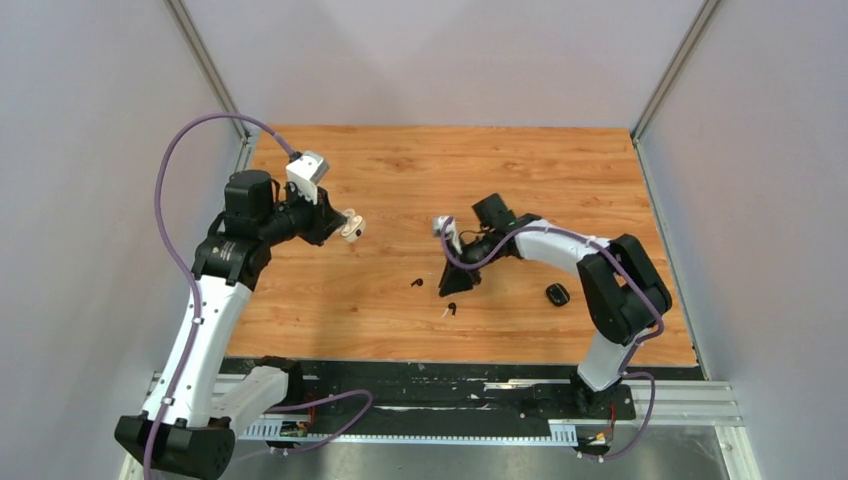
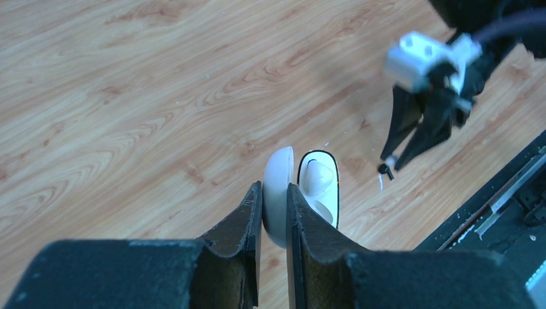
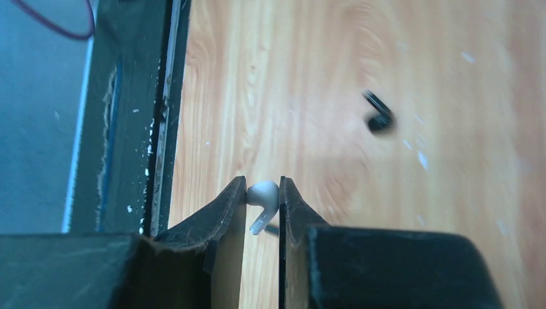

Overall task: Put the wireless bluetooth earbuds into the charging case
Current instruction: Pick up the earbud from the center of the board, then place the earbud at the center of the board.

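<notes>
My left gripper point(image 1: 338, 224) is shut on the lid of an open white charging case point(image 1: 352, 229) and holds it above the table's left middle. In the left wrist view the lid point(image 2: 278, 193) sits between the fingers, and the case's open half point(image 2: 320, 187) shows one white earbud point(image 2: 317, 175) seated in it. My right gripper point(image 1: 447, 290) is shut on a white earbud point(image 3: 263, 195), low over the table near its middle. One black earbud point(image 1: 416, 283) lies just to its left, and another point(image 1: 451, 310) lies just below its tips.
A closed black charging case point(image 1: 557, 294) lies on the wood to the right, beside the right arm. The black base rail point(image 1: 430, 385) runs along the table's near edge. Grey walls stand on both sides.
</notes>
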You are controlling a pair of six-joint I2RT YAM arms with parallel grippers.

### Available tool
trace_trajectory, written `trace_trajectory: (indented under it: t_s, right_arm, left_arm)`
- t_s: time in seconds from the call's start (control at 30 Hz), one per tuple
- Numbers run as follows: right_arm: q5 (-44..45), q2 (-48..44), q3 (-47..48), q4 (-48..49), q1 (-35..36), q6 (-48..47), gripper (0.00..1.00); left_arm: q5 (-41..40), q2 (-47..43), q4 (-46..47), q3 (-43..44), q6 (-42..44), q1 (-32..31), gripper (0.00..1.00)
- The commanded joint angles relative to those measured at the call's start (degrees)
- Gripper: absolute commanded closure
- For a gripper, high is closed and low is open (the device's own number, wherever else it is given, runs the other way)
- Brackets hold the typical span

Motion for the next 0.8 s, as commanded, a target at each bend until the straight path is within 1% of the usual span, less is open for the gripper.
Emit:
trace_trajectory:
  t_s: [0.0,0.03,0.07,0.1,0.17,0.2,0.27,0.33,0.4,0.43,0.47,0.6,0.67,0.77]
  right_arm:
    - [-14.94,-0.90,-1.31,-0.25,-8.97,12.55,0.82]
    - [-16.24,-0.05,-1.92,0.40,-11.02,15.09,0.81]
    - [-17.68,0.89,-3.04,2.66,-13.07,19.63,0.80]
    - [-18.37,1.56,-4.66,7.06,-15.87,25.12,0.80]
    - [-17.10,2.61,-7.69,15.73,-19.26,33.92,0.79]
    - [-14.59,3.22,-8.15,17.76,-20.15,35.73,0.80]
    - [-8.42,3.95,-7.74,18.38,-21.00,36.24,0.77]
    - [-4.72,4.43,-6.89,18.50,-21.23,35.52,0.74]
    - [-0.30,5.05,-5.74,18.69,-21.30,36.89,0.65]
    - [0.11,5.63,-5.55,18.81,-21.27,37.04,0.62]
    - [0.62,5.91,-5.35,18.79,-21.26,37.85,0.61]
    - [9.22,5.06,-4.96,17.41,-21.88,41.99,0.53]
    - [10.99,3.23,-3.97,15.68,-22.13,40.20,0.53]
    - [12.06,0.09,0.31,10.24,-21.40,33.07,0.52]
  left_arm:
    - [3.78,0.96,-0.09,0.99,2.09,0.27,1.00]
    - [4.21,1.19,-0.22,1.34,2.69,0.27,1.00]
    - [5.01,1.72,-0.46,1.48,2.98,0.22,1.00]
    - [5.44,2.01,-0.50,1.83,3.42,0.24,1.00]
    - [6.53,3.07,-0.42,2.39,3.84,0.26,1.00]
    - [7.26,3.79,-0.26,2.53,3.91,0.26,1.00]
    - [8.25,4.93,-0.08,3.16,4.28,0.25,1.00]
    - [9.00,5.74,0.30,3.29,4.63,0.22,1.00]
    - [9.89,6.36,0.70,3.36,4.63,0.26,1.00]
    - [10.59,6.74,0.83,3.44,4.61,0.26,1.00]
    - [11.04,6.94,0.94,3.41,4.55,0.26,1.00]
    - [13.60,7.98,1.13,3.65,3.98,0.27,1.00]
    - [14.16,8.03,1.32,3.98,3.62,0.27,1.00]
    - [13.00,7.43,1.90,3.94,3.25,0.27,1.00]
